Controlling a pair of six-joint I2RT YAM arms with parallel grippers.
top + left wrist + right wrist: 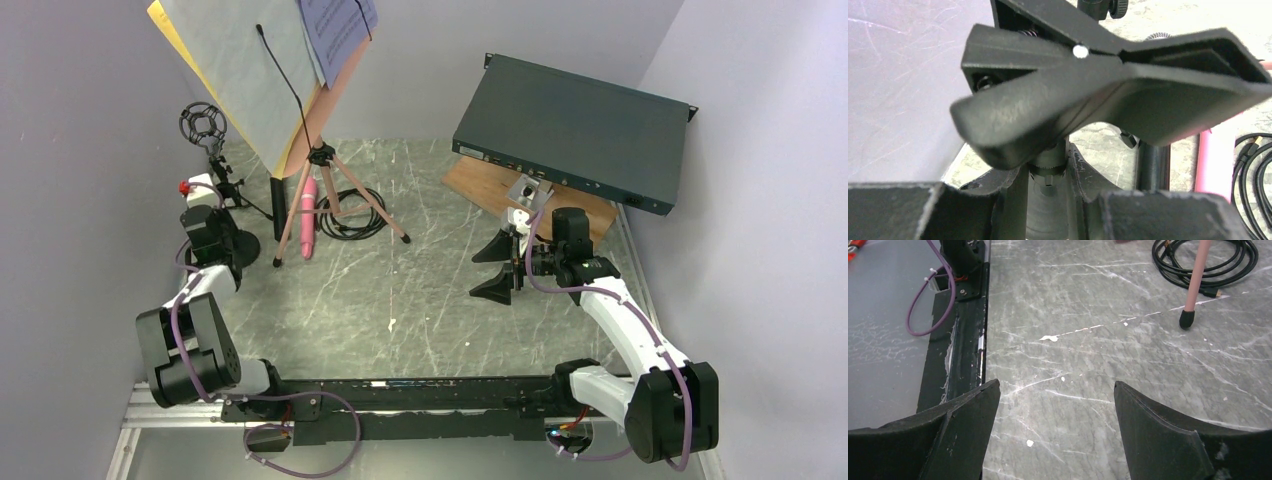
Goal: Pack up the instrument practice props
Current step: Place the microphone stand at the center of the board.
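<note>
Overhead, pink perforated music desk on tripod legs (338,88) stands far left, pink microphone (308,215) beneath it. Left wrist: left gripper (1048,197) narrowly clamps the stem of black spring-clip mic holder (1108,95). Right wrist: right gripper (1055,390) gapes wide above grey marbled table (1088,315), holding nothing.

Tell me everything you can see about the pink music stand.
The pink music stand stands upright at the far left of the table on spread pink tripod legs with black rubber feet, joined at a black hub. Its pink desk tilts back, carrying large white pages over a yellow page and a small printed sheet. A pink microphone and a coiled black cable lie at its legs.
</note>
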